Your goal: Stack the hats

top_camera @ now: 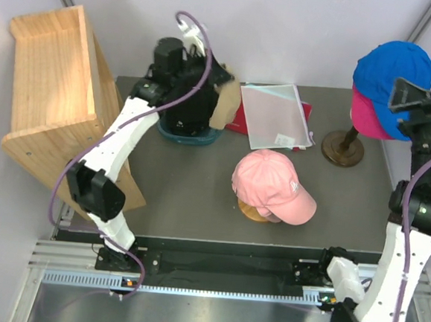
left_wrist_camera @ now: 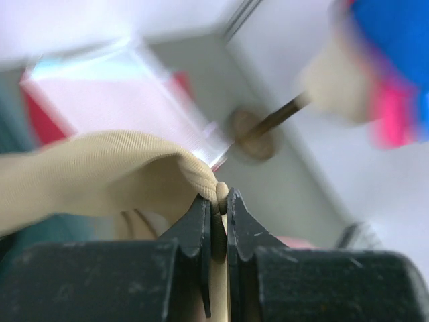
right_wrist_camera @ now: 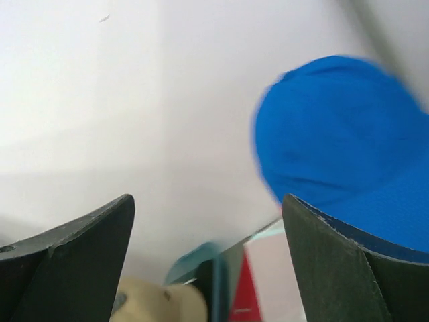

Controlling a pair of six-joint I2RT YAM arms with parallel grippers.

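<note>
My left gripper (top_camera: 222, 94) is shut on the edge of the tan hat (top_camera: 223, 108) at the back of the table; in the left wrist view the tan hat (left_wrist_camera: 100, 174) hangs left of the pinching left gripper (left_wrist_camera: 220, 201). A light pink hat (top_camera: 272, 184) sits mid-table on a rounded form. The bright blue hat (top_camera: 393, 67) lies over the magenta hat (top_camera: 368, 117) on a raised stand at the back right. My right gripper (top_camera: 411, 94) hovers open beside the blue hat (right_wrist_camera: 335, 134), the right gripper (right_wrist_camera: 208, 201) holding nothing.
A wooden shelf (top_camera: 49, 96) leans at the left edge. Red and clear folders (top_camera: 275, 113) lie at the back centre. A teal basket (top_camera: 191, 137) with something black in it sits under the left arm. The stand's round wooden base (top_camera: 342, 148) is right of the folders.
</note>
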